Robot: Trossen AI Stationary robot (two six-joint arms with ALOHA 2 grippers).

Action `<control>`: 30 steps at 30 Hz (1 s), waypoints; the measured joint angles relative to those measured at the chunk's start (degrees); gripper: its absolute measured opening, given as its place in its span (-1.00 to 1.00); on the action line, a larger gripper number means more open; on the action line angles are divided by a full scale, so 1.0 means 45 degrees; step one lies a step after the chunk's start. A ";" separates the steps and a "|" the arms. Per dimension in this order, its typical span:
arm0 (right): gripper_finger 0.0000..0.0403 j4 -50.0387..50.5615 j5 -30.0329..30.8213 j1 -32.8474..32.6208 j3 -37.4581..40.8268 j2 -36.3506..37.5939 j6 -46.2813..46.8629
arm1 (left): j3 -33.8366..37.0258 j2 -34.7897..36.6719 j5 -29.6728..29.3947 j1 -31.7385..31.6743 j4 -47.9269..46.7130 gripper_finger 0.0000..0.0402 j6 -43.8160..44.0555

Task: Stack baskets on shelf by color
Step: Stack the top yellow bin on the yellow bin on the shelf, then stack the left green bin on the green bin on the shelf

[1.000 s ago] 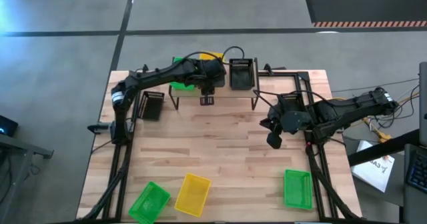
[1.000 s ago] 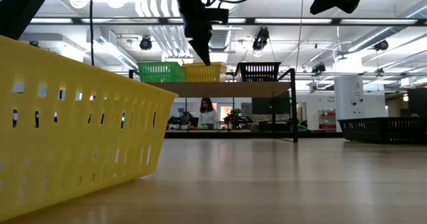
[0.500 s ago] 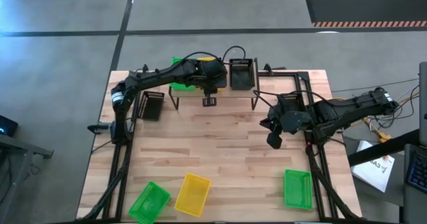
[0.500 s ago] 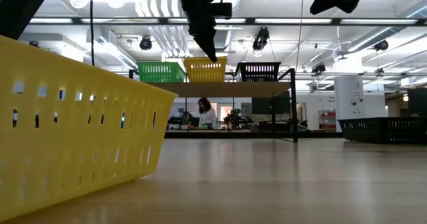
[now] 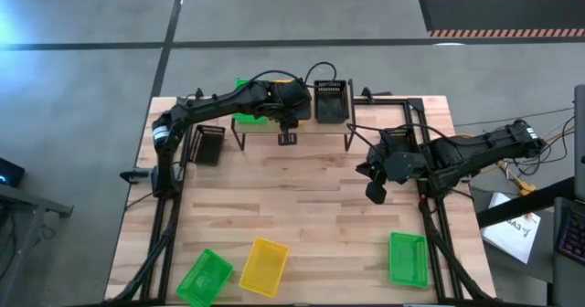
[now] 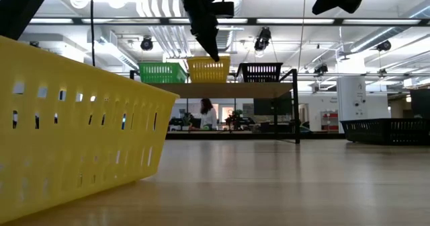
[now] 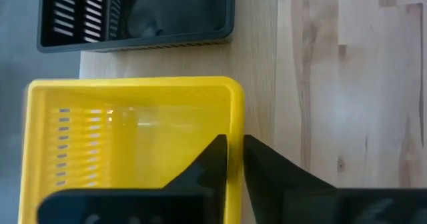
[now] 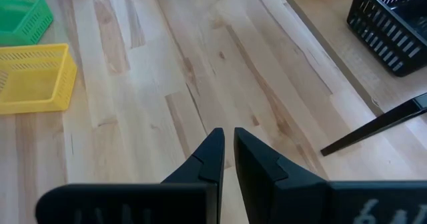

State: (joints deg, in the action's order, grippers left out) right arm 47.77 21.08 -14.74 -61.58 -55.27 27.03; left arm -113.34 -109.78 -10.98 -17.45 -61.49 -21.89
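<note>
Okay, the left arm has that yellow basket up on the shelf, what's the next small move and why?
Probably open the left end effector and lift clear. Its fingers pinch the rim of the yellow basket, which sits on the shelf between the green basket and the black basket. In the low view it looks slightly raised, so perhaps ease down first.

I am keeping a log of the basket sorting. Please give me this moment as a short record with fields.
left gripper: shut on the rim of the yellow basket, over the shelf
right gripper: shut, holds nothing, above the table
on shelf: green basket, the yellow basket, black basket
on table, not yet shelved: two green, one yellow, two black
</note>
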 joint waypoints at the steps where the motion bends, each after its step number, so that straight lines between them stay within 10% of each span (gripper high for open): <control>1: -0.86 0.0004 0.0000 0.0000 0.0000 0.0000 0.0000 | 0.0000 0.0000 0.0001 0.0000 0.0000 -0.78 -0.0010; 15: -0.86 -0.0002 0.0000 0.0000 -0.0001 -0.0005 -0.0010 | -0.1139 0.1721 -0.0908 0.0701 -0.1096 -0.26 0.0709; 22: -0.86 -0.0007 0.0005 0.0000 0.0000 -0.0005 -0.0322 | -0.0976 0.3513 -0.0716 0.3452 -0.3834 -0.26 0.1621; 30: -0.86 -0.0032 0.0801 0.0003 0.0143 -0.0005 -0.0511 | -0.0784 0.3973 -0.0631 0.6965 -0.5851 -0.26 0.6939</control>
State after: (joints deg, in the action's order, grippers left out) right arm 47.63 24.68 -14.73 -60.94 -55.29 24.72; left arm -116.87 -91.90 -13.82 13.89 -87.82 9.34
